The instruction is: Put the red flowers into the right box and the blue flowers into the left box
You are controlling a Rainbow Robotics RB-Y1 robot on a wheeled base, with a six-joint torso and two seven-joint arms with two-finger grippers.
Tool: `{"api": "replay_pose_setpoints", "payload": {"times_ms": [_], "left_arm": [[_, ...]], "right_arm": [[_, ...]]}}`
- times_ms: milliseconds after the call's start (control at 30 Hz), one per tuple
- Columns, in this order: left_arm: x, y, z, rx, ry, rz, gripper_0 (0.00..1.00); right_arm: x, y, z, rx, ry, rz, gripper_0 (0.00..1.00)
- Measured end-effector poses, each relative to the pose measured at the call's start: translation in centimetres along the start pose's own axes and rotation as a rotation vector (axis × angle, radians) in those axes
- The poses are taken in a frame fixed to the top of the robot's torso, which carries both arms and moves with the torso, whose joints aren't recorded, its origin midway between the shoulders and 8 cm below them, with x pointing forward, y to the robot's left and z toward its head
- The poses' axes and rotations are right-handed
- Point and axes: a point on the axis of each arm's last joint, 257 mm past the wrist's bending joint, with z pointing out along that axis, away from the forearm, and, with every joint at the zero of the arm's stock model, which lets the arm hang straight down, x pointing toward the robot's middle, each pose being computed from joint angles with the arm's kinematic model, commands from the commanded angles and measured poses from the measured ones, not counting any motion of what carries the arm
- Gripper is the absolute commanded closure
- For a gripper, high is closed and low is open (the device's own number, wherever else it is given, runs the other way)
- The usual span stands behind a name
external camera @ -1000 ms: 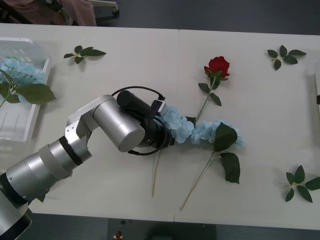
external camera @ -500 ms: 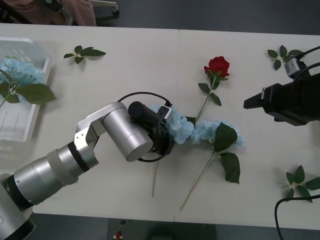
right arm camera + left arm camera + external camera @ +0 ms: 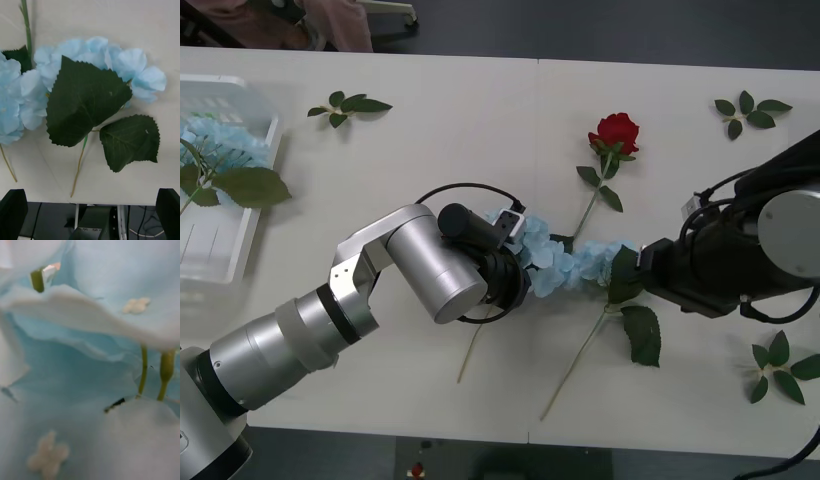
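Two blue flowers lie head to head at the table's middle. My left gripper (image 3: pixel 525 262) is pushed into the nearer cluster (image 3: pixel 552 262), whose petals (image 3: pixel 90 352) press right up against the left wrist camera. My right gripper (image 3: pixel 642 264) hovers open over the other blue flower (image 3: pixel 592 262); its pale head (image 3: pixel 93 56) and two big dark leaves (image 3: pixel 86 101) lie ahead of the black fingers (image 3: pixel 13 210). One red flower (image 3: pixel 615 131) lies farther back. The left box (image 3: pixel 210 240) holds a blue flower (image 3: pixel 220 140). The right box is hidden.
Loose green leaf sprigs lie at the back left (image 3: pixel 348 104), the back right (image 3: pixel 750 110) and the front right (image 3: pixel 780 365). The two blue flowers' thin stems (image 3: pixel 575 360) trail toward the table's front edge.
My right arm has swept in from the right and now hangs over the second blue flower. The first blue flower's cluster has shifted and its stem end has swung left.
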Motion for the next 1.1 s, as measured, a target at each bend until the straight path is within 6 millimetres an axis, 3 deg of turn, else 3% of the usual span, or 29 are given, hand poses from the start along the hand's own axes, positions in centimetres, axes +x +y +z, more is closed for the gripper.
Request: {"api": "replay_pose_setpoints", "payload": {"times_ms": [233,400,567,733,833,933,1100], "left_arm": [[-0.8,0.2,-0.7,0.012,-0.006,-0.028,1.0],[-2.6,0.9,-5.3,0.05,0.029,-0.068,1.0],[-4.1,3.4,-10.0,0.052,0.046,-0.063,1.0],[-3.4,7.6,-14.8,0.032,0.108,0.027,1.0],[-2.7,10.8,-19.0,0.003,0.144,0.052,1.0],[-1.8,15.1,-23.9,-0.05,0.182,0.048,1.0],[0.0,24.1,-31.7,-0.141,0.19,0.05,1.0]], "right_arm": [[0.9,-0.3,1.8,0.104,-0.021,-0.022,0.0],[1.5,1.3,3.0,0.114,-0.044,-0.056,0.0],[2.1,2.5,4.5,0.114,-0.058,-0.046,0.0],[2.9,2.4,6.0,0.133,-0.037,-0.056,0.0],[3.2,2.8,6.9,0.136,-0.038,-0.06,0.0],[4.1,3.5,7.9,0.123,-0.033,-0.038,0.0],[5.7,4.3,9.5,0.111,-0.011,-0.016,0.0]]}}
